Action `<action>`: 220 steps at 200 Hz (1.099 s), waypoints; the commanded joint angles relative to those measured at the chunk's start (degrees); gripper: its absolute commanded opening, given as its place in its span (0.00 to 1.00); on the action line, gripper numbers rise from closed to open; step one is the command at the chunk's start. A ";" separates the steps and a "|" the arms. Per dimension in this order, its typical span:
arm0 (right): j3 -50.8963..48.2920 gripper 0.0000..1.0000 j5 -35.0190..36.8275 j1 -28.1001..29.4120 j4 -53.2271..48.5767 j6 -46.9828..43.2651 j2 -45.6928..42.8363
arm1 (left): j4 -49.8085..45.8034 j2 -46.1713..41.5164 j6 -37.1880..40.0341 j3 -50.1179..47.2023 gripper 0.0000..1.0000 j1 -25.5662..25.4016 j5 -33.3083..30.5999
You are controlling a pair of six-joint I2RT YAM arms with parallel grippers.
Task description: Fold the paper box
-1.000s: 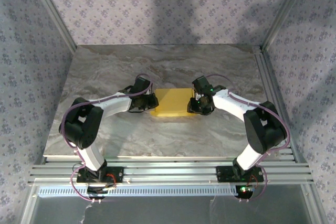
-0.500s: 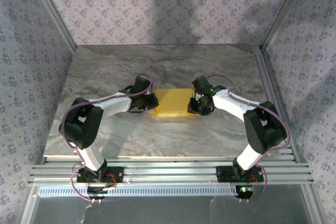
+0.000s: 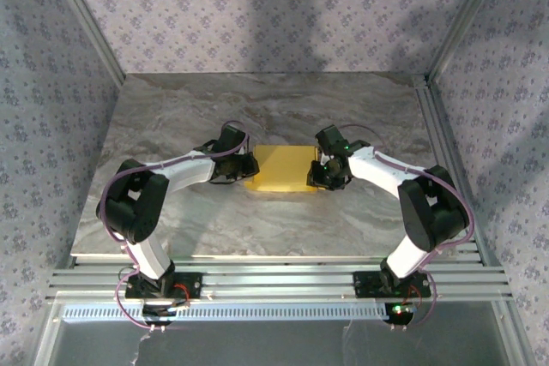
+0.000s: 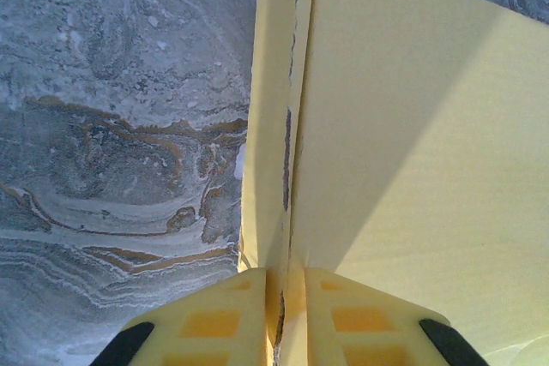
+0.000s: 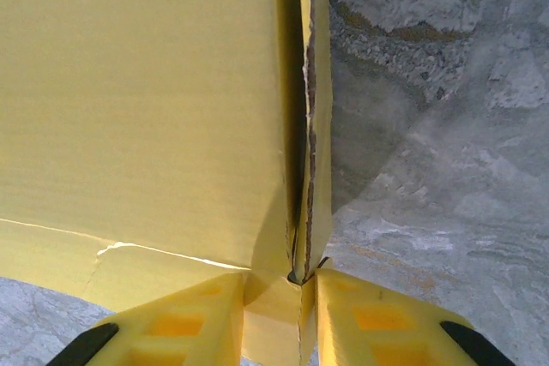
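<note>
Left wrist: gripper (image 4: 283, 289) pinches paper box (image 4: 412, 126) (yellow).

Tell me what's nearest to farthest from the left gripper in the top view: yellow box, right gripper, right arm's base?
1. The paper box: its left end is pinched in the left gripper.
2. The right gripper: at the box's right end.
3. The right arm's base: near edge, right side.

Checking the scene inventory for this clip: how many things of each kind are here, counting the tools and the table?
paper box, yellow: 1
tools: 2 (left tool and right tool, each pinching one end of the box)
table, marbled grey: 1
Total: 4
</note>
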 commanded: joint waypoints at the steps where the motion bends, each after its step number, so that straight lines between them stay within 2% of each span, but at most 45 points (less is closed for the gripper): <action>1: -0.80 0.27 -1.78 -0.53 -1.64 0.44 -1.42 | -4.19 0.70 0.64 1.36 0.15 -0.49 -0.46; 59: -1.25 0.27 -6.62 -2.18 -1.12 1.83 -1.57 | -4.44 0.65 0.81 1.65 0.15 -0.42 -0.50; 106: -1.36 0.29 -4.80 -2.05 -2.05 1.40 -1.61 | -4.54 0.75 0.86 1.78 0.15 -0.42 -0.46; 131: -1.50 0.34 -4.66 -1.37 -1.65 1.43 -1.38 | -4.46 0.82 0.83 1.74 0.15 -0.44 -0.27; 220: -2.19 0.33 -6.07 -1.28 -0.29 3.23 -1.71 | -4.11 0.62 0.53 1.58 0.16 -0.48 -0.04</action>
